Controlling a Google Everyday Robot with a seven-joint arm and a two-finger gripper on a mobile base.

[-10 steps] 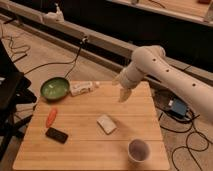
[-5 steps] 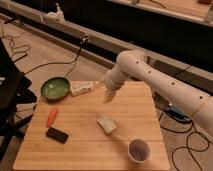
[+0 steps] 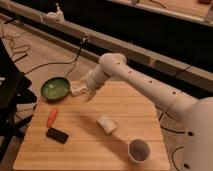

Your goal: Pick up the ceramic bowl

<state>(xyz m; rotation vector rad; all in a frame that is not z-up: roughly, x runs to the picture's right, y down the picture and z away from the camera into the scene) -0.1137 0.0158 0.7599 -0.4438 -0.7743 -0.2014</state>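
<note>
The ceramic bowl (image 3: 55, 88) is shallow, round and green with a glossy inside. It sits at the far left corner of the wooden table (image 3: 125, 107). My gripper (image 3: 90, 95) hangs at the end of the white arm (image 3: 150, 90), just right of the bowl and well above the table's far edge. It is apart from the bowl. A white bottle (image 3: 77, 89) lies between the bowl and the gripper.
An orange carrot-like item (image 3: 52, 117) and a black phone-like block (image 3: 57, 135) lie at the left. A white folded item (image 3: 106, 124) lies mid-table. A white cup with a dark inside (image 3: 139, 151) stands at the front right. Cables run over the floor behind.
The arm has swung left across the far edge of the table, bringing the gripper closer to the green bowl. The objects on the table have not moved.
</note>
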